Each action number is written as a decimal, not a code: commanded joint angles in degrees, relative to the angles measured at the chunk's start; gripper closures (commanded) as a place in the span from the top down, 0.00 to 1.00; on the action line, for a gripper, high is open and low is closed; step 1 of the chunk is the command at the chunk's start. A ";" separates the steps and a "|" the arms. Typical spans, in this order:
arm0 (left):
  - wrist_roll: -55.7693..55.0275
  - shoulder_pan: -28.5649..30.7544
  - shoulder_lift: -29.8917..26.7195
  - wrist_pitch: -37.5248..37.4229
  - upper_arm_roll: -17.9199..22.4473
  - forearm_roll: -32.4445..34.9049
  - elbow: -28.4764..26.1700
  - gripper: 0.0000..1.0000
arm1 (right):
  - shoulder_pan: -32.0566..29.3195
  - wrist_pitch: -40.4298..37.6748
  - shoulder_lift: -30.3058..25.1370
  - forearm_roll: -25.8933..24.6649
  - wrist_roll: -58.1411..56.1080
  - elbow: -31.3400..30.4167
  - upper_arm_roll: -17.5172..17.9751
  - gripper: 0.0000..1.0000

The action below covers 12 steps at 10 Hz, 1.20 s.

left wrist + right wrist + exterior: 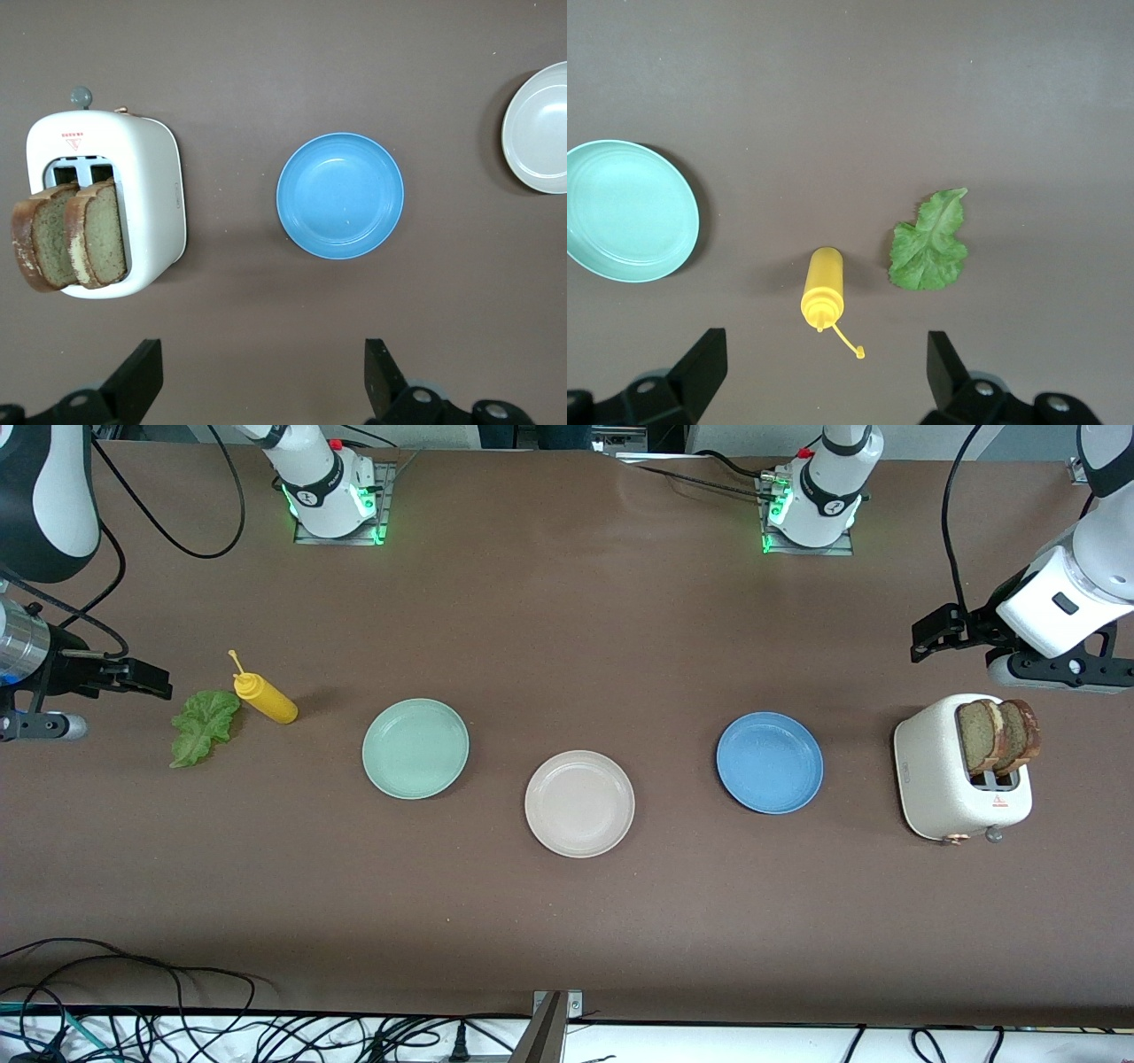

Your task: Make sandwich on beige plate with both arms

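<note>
Beige is the plate (579,803) I am watching most closely, and it lies bare, nearest the front edge of the brown bench (567,939) of all the things on it, about midway along. A little farther from that edge I see the blue plate (769,763) toward the left arm's end and the mint green plate (415,748) toward the right arm's end, each well apart from the beige one. At the left arm's end stands a white toaster (952,788), with two brown bread slices (997,736) sticking up out of its slots side by side. At the right arm's end the lettuce leaf (205,725) lies flat on the bench, and a yellow squeeze bottle (264,696) stands upright just beside it, a touch farther from the front edge.

Higher up, my left gripper (930,638) hangs in the air over the bench near the toaster, its jaws spread wide and holding nothing; the left wrist view shows the two fingers (137,376) well apart. My right gripper (142,679) hangs over the bench by the lettuce, jaws likewise released and empty.
</note>
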 commanded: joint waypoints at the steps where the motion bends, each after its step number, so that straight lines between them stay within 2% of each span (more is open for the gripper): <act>1: -0.34 0.25 0.90 -0.69 -0.36 1.45 1.91 1.00 | 0.07 -0.33 -0.29 0.83 0.63 0.41 -0.09 1.00; 12: 0.19 1.13 0.90 -0.69 -0.27 1.36 2.00 1.00 | 0.07 -0.33 -0.29 0.92 0.63 0.41 -0.09 1.00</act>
